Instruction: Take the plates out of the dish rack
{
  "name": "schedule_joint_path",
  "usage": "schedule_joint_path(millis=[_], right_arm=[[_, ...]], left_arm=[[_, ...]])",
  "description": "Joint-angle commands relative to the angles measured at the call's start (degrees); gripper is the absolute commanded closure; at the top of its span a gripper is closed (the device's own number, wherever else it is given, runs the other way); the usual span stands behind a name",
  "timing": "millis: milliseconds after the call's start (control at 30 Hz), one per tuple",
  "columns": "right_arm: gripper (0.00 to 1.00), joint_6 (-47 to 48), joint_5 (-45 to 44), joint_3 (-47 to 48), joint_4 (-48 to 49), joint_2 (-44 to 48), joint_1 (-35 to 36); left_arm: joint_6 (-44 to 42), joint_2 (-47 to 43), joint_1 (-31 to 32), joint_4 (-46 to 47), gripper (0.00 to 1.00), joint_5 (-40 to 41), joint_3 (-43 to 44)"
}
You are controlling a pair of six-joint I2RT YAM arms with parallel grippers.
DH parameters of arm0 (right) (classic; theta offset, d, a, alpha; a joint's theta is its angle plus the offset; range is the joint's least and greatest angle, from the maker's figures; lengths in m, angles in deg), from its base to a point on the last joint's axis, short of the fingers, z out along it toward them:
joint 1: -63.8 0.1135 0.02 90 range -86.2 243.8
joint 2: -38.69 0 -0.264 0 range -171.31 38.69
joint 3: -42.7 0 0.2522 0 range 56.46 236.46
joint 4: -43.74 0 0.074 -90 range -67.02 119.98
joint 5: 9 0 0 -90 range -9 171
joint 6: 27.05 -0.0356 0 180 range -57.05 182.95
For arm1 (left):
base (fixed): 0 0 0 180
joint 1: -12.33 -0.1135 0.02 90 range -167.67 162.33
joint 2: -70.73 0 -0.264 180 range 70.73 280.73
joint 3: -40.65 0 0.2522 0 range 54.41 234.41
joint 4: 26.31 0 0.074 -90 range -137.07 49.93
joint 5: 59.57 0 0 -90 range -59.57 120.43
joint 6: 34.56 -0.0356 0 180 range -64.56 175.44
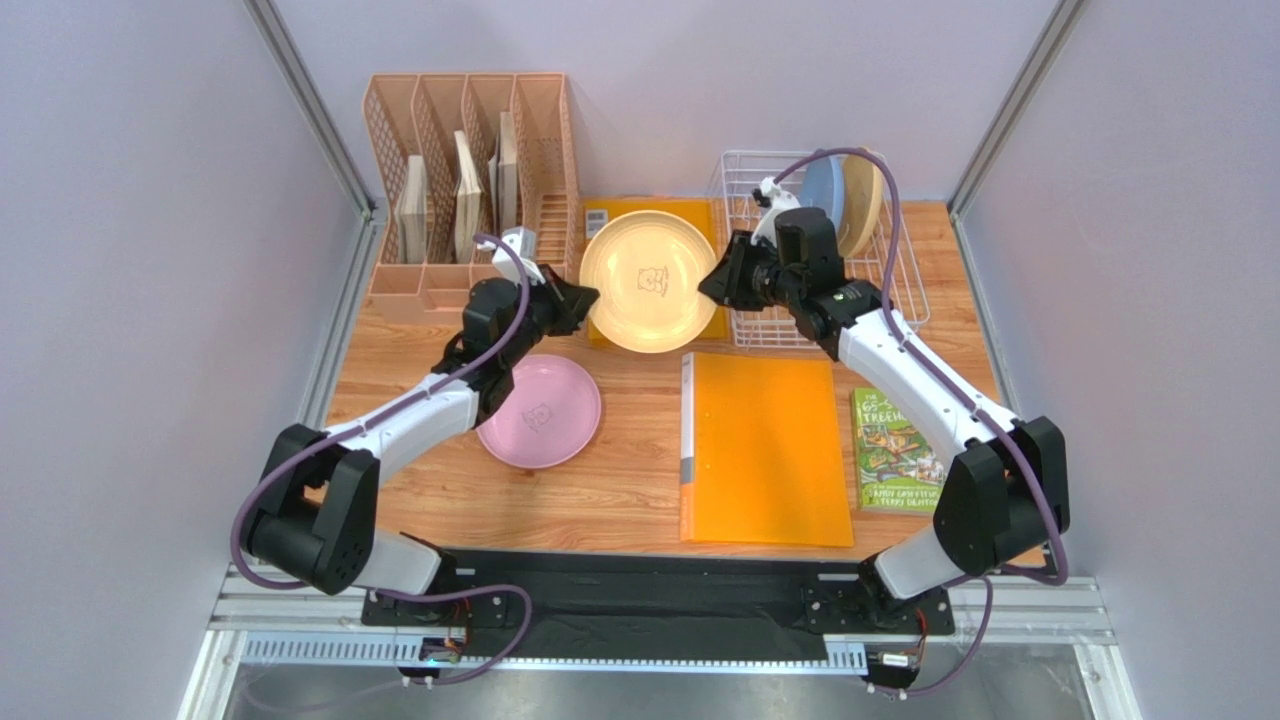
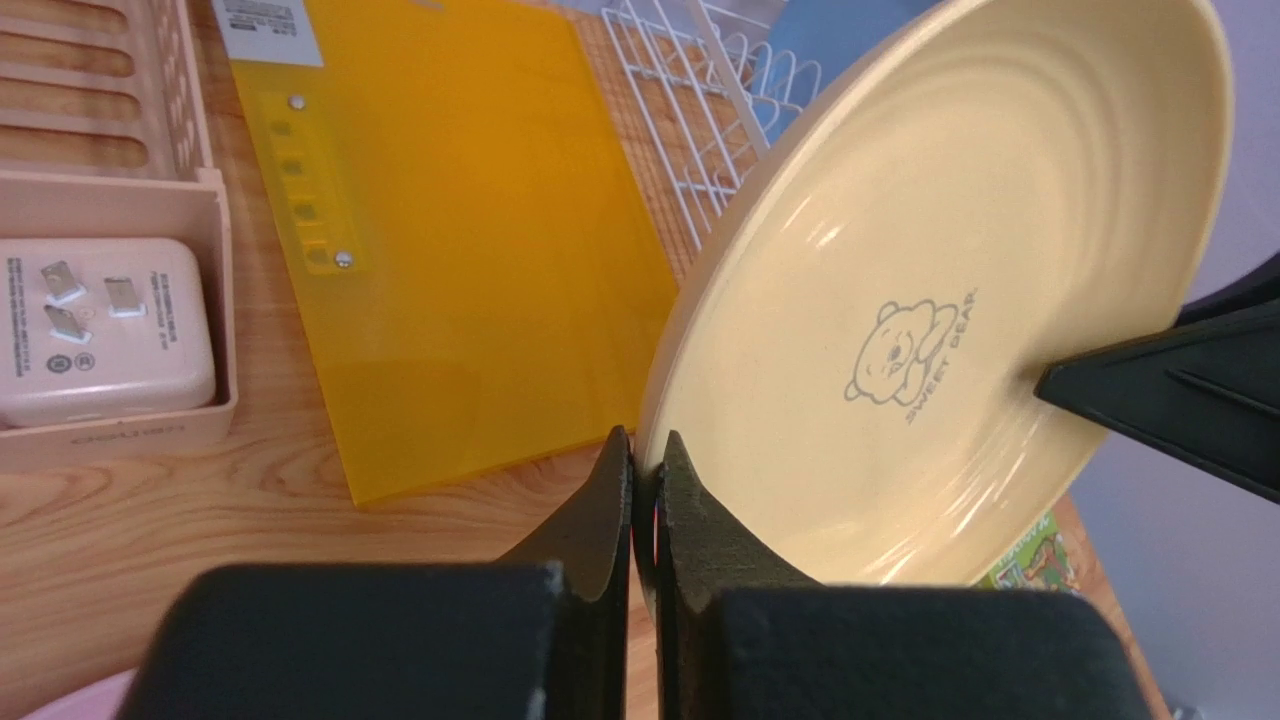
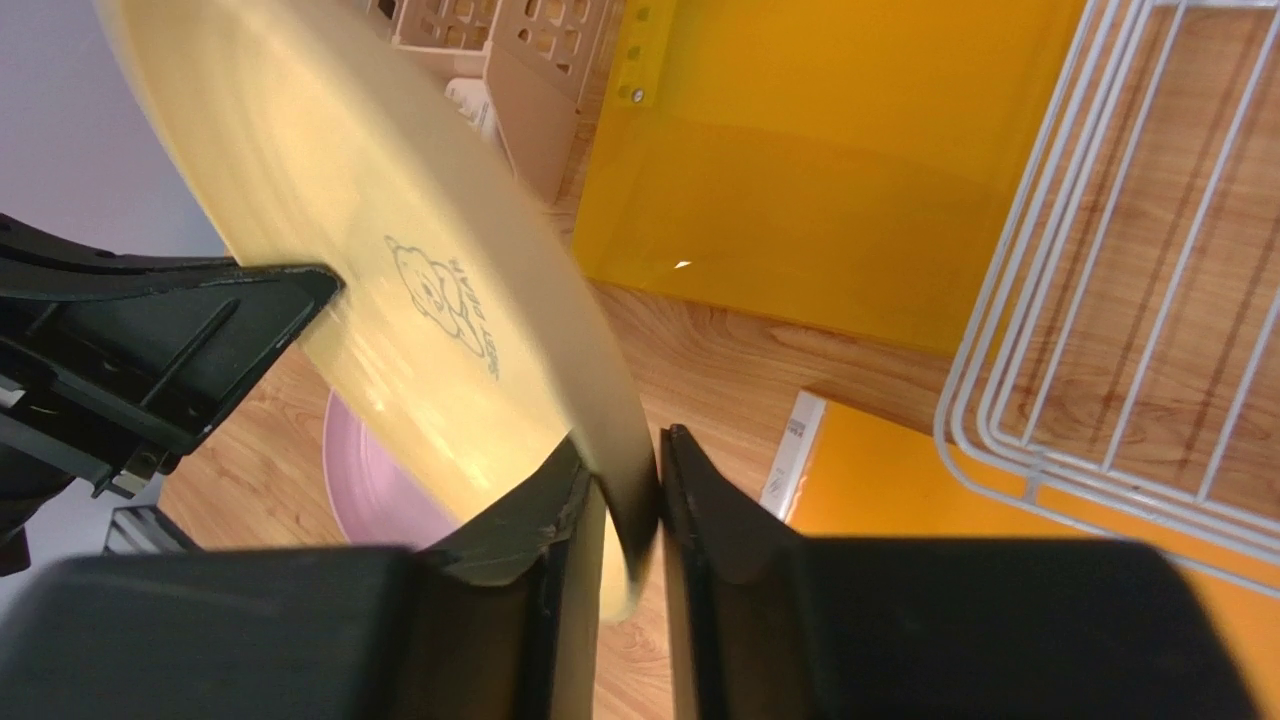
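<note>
A beige plate [image 1: 648,281] with a small bear mark hangs tilted in the air between my two grippers. The left gripper [image 1: 579,305] is shut on its left rim [image 2: 643,450]. The right gripper [image 1: 727,278] straddles the opposite rim [image 3: 624,465]; its jaws stand slightly wider than the rim, loose around it. A pink plate [image 1: 538,410] lies flat on the table below the left arm. The white wire dish rack [image 1: 902,285] stands at the back right, with a light blue plate [image 1: 824,188] and a tan plate [image 1: 864,195] upright in it.
A peach slotted organizer [image 1: 473,180] stands at the back left, with a white charger [image 2: 98,330] in its tray. A yellow folder [image 2: 451,225] lies under the raised plate. In front lie an orange folder [image 1: 766,450] and a green book [image 1: 897,450].
</note>
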Motion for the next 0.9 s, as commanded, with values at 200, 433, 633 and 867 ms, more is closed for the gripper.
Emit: schedule_joint_path(millis=[200, 433, 633, 867], right_arm=[[0.23, 1.6, -2.9, 3.6, 0.8, -0.4, 0.7], [0.18, 8.3, -17.3, 6.3, -4.9, -0.3, 0.2], [0.17, 9.2, -20.3, 6.8, -5.4, -2.0, -1.9], [0.17, 10.2, -23.3, 7.3, -5.8, -3.2, -2.8]], left_arm=[[-2.9, -6.0, 0.4, -4.7, 1.00, 8.7, -6.6], [0.5, -17.5, 0.4, -26.2, 1.00, 24.2, -9.9], [5.1, -26.3, 0.4, -39.1, 1.00, 30.0, -12.3], [8.5, -28.7, 0.4, -42.7, 1.00, 32.1, -15.9]])
